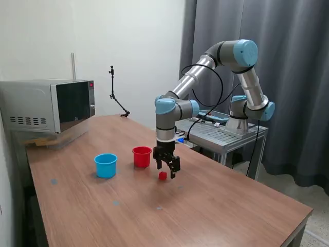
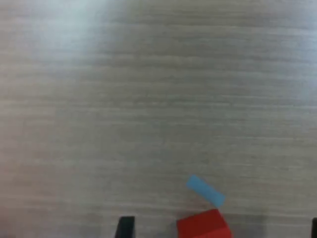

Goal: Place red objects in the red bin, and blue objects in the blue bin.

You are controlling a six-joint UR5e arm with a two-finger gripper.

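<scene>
Room: white wall behind, dark grey curtain (image 1: 288, 77) on the exterior view's right, a wood-grain table (image 1: 221, 206) filling the foreground.
Red bin: a small red cup (image 1: 142, 156) standing upright near the middle of the table; its inside cannot be seen from this angle.
Blue bin: a light blue cup (image 1: 106, 165) upright, just beside the red cup on the exterior view's left, not touching it (contents likewise hidden).
Red object: one small red cube (image 1: 163, 175) on the tabletop, near the red cup on the exterior view's right; in the wrist view it sits at the picture's edge (image 2: 204, 225), next to a pale blue tape mark (image 2: 205, 190).
Gripper: the gripper (image 1: 167, 170) points down directly over the cube, fingers spread apart, holding nothing; whether the fingertips touch the table I cannot tell.
Blue objects: none that I can make out.
Other things: a silver microwave (image 1: 49, 105) at the table's far corner, a metal cart (image 1: 226, 135) behind the arm.
Writing: no readable labels.
</scene>
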